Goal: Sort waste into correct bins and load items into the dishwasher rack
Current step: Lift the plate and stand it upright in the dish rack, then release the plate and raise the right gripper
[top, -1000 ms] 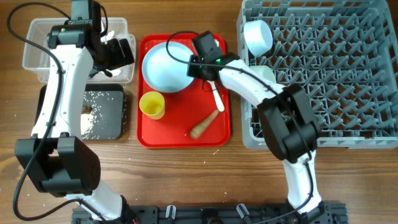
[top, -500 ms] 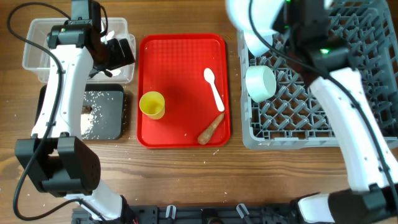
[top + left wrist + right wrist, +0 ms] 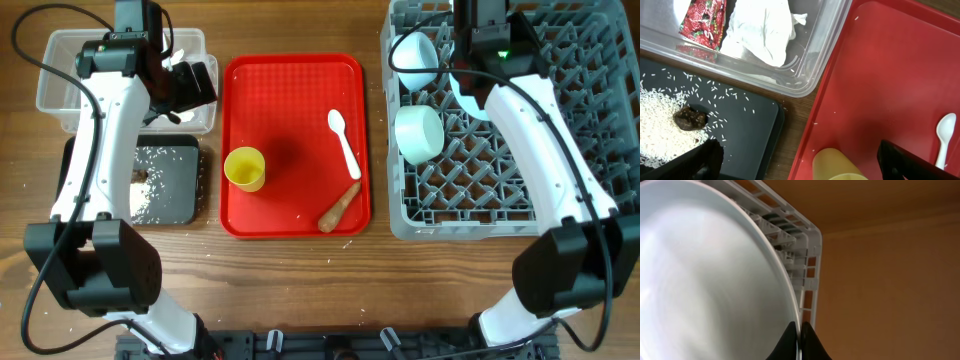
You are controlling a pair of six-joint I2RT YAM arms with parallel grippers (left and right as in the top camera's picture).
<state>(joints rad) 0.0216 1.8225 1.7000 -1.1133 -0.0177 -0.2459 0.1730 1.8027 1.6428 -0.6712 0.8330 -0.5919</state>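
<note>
My right gripper is shut on the rim of the light blue plate, held on edge over the back left of the grey dishwasher rack. Only a sliver of the plate shows from overhead. Two light blue bowls lie in the rack. The yellow cup, white spoon and brown carrot-like stick are on the red tray. My left gripper is open and empty.
The clear tub holds the red-and-white wrapper and white tissue. The black tray below it holds rice grains and a brown lump. Stray grains lie along the red tray's left edge.
My right gripper has carried the plate from the red tray up and across to the rack. The carrot-like stick has shifted a little. The left arm has not moved.
</note>
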